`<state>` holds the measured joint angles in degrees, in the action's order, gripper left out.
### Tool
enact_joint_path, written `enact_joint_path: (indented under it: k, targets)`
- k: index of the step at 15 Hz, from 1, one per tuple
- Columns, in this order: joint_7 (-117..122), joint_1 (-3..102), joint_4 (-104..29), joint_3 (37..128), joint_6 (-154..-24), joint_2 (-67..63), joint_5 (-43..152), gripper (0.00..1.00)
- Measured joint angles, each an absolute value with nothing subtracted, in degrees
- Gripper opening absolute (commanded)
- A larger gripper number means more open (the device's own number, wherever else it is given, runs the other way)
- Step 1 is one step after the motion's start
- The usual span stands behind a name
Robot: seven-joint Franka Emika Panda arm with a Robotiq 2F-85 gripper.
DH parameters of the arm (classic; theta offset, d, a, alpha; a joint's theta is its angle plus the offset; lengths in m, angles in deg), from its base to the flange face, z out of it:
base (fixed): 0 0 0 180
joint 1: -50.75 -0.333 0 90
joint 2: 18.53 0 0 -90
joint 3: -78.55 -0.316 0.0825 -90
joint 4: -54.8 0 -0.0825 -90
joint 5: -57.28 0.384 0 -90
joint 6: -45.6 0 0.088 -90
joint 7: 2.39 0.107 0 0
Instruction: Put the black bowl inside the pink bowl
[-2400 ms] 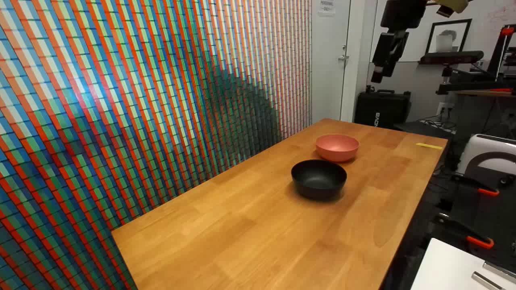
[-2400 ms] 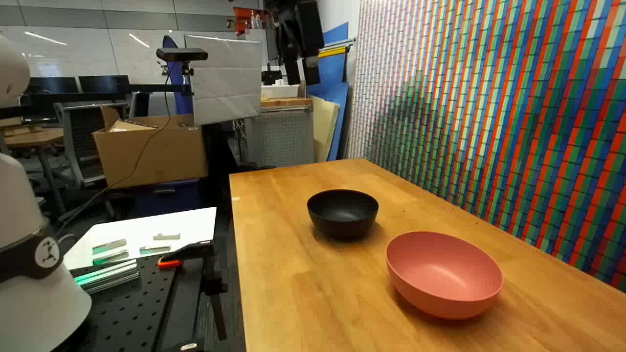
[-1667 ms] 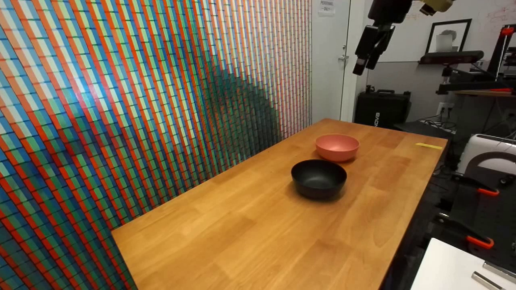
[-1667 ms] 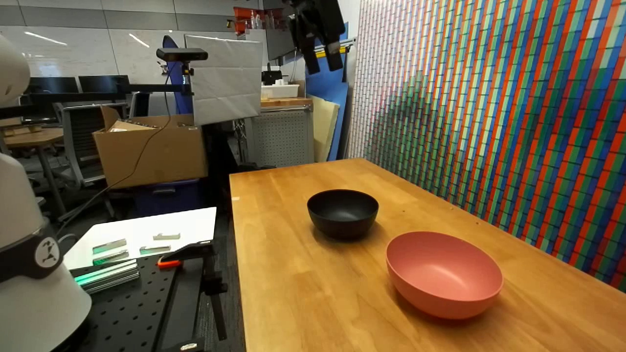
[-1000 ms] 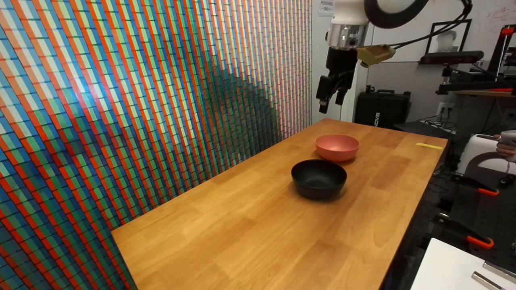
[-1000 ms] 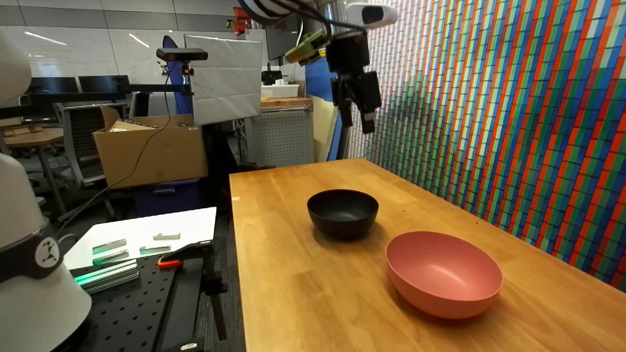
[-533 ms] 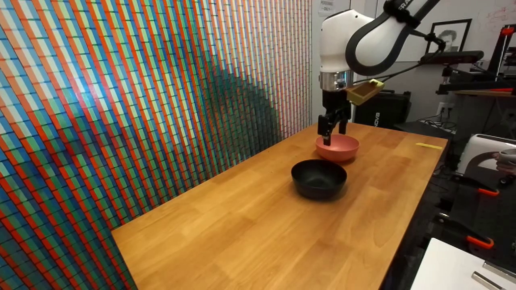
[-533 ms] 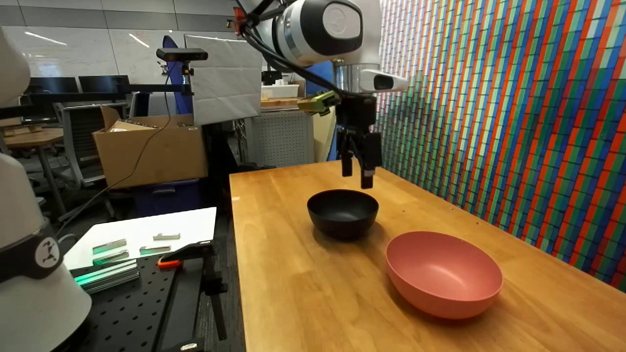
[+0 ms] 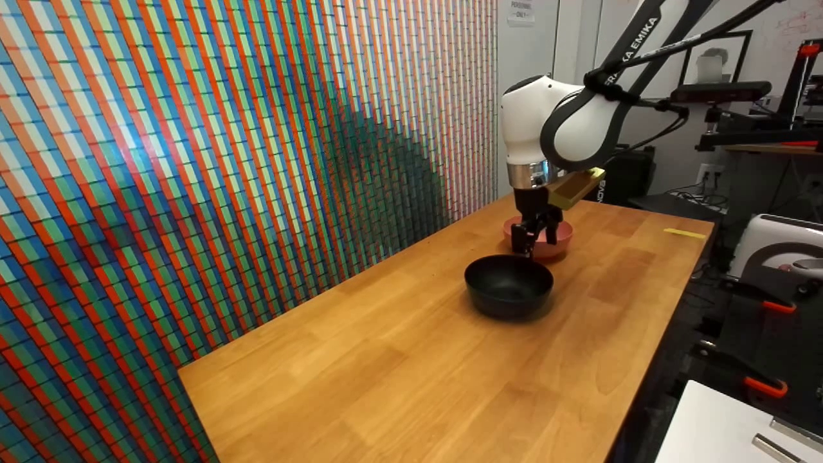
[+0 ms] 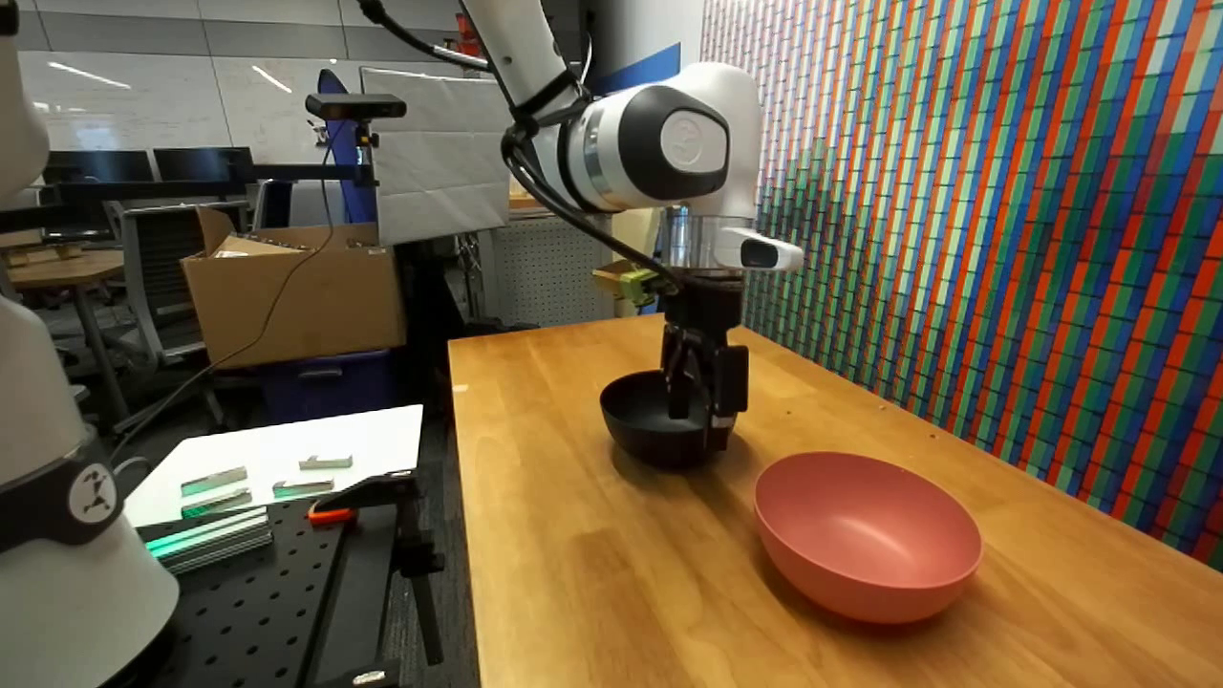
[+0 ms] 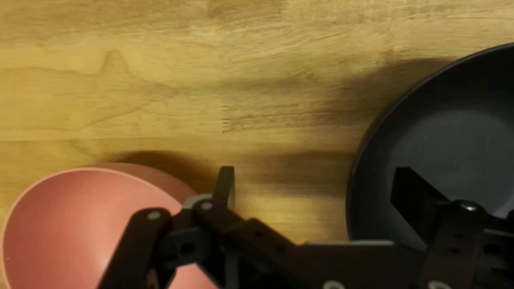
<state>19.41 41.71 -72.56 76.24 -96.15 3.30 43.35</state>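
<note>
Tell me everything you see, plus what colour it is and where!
wooden table: one, brown, foreground
black bowl: one, black, on the table
pink bowl: one, pink, near the black bowl
yellow strip: one, yellow, on the table
patterned wall: one, multicoloured, alongside the table
door: one, pale grey, background
framed picture: one, black frame, background
cardboard box: one, brown, background
monitors: two, dark, background
clamps: at least two, black-and-orange, beside the table
robot arm: one, white-and-black, over the table
pincer: one, black, open by the black bowl
</note>
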Motion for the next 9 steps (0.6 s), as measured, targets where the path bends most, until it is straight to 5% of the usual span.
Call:
enact_joint_path:
  k: [1,3,9]
  targets:
    - [19.8,41.0,-71.9,76.6,-96.6,4.4,43.3,1.00]
    - [20.6,39.6,-70.6,77.3,-97.6,6.5,43.1,0.75]
    - [21.7,35.7,-67.4,78.9,-98.8,11.1,42.9,0.27]
